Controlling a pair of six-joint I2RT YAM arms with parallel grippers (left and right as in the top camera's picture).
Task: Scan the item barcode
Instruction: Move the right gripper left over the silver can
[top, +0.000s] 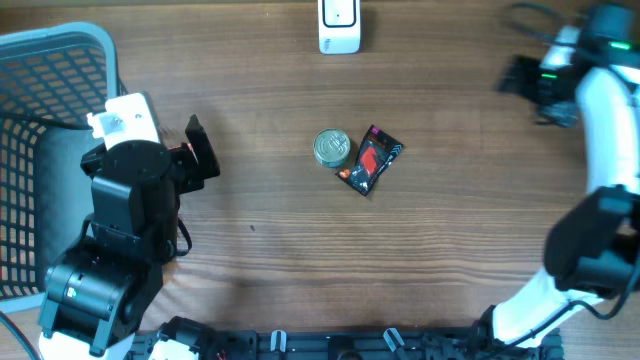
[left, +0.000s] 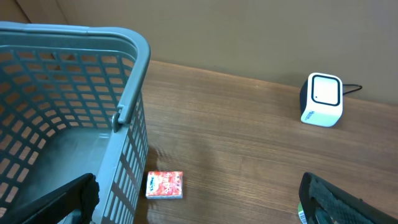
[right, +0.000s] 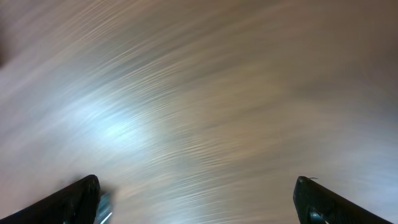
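Now my left claw (top: 203, 150) and right claw (right: 196, 194) both gape wide and empty, while the red packet (top: 371, 160) lies touching the tin can (top: 332, 147), in front of the white scanner (top: 339, 27).

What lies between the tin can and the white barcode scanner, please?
Nothing: in the overhead view, only bare wooden table separates the tin can from the white barcode scanner.

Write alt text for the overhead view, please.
A round silver metal can and a red-and-black plastic packet lie side by side at the middle of a brown wooden table. A white box-shaped scanner stands at the far edge, a grey plastic basket at left.
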